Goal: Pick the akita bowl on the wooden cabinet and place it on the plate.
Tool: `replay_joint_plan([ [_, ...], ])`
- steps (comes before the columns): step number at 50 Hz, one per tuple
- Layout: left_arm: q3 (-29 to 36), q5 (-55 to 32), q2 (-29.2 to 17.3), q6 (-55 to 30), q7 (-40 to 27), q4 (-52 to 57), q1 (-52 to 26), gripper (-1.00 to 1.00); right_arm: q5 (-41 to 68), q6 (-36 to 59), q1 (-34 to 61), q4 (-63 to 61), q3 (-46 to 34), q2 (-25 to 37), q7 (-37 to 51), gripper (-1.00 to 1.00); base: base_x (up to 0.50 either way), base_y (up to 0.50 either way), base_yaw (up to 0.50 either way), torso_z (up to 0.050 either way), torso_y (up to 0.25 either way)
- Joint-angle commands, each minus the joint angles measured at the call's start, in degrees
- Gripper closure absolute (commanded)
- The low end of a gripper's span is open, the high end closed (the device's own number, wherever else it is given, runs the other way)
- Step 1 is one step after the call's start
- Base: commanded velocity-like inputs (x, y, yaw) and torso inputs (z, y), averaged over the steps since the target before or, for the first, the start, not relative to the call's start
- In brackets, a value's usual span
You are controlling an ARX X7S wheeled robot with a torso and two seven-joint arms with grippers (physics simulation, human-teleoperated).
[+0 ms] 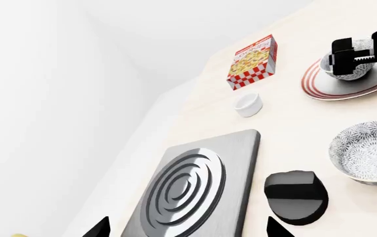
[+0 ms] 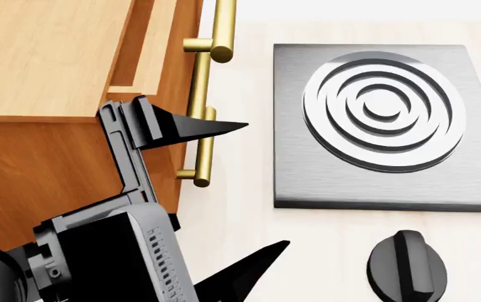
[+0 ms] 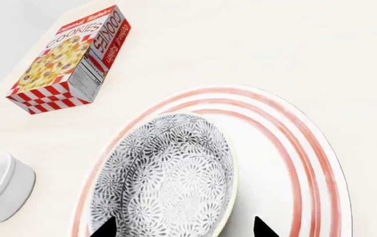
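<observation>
We have the akita bowl (image 3: 175,177) sitting on the plate (image 3: 307,163), right between our right gripper (image 3: 182,228) fingertips. Whether they grip it or have let go, we cannot tell. Our left gripper (image 2: 236,189) hangs spread and empty beside the wooden cabinet (image 2: 47,69), keeping clear.

A bowl (image 3: 175,177) with fine dark speckles is seen on a white plate (image 3: 294,163) with red rings. Two black fingertips (image 3: 262,228) are seen at the bowl's near edge, one on each side. A cookie box (image 3: 70,61) and a small white cup (image 3: 1,187) are set nearby on the pale counter (image 3: 274,44).
</observation>
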Motion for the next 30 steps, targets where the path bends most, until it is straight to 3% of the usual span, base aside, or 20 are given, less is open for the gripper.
replay_joint_plan([
  [1, -0.15, 0.31, -0.25, -0.19, -0.06, 0.06, 0.04, -1.0, 0.41, -0.06, -1.4, -3.03, 1.01, 0.62, 0.48, -1.0, 0.0, 0.0, 0.0, 0.0, 0.0],
  [30, -0.41, 0.01, -0.34, -0.58, -0.3, 0.3, 0.09, -1.0, -0.75, 0.26, -4.1, -15.56, 3.71, 4.62, 5.2, -1.0, 0.0, 0.0, 0.0, 0.0, 0.001],
])
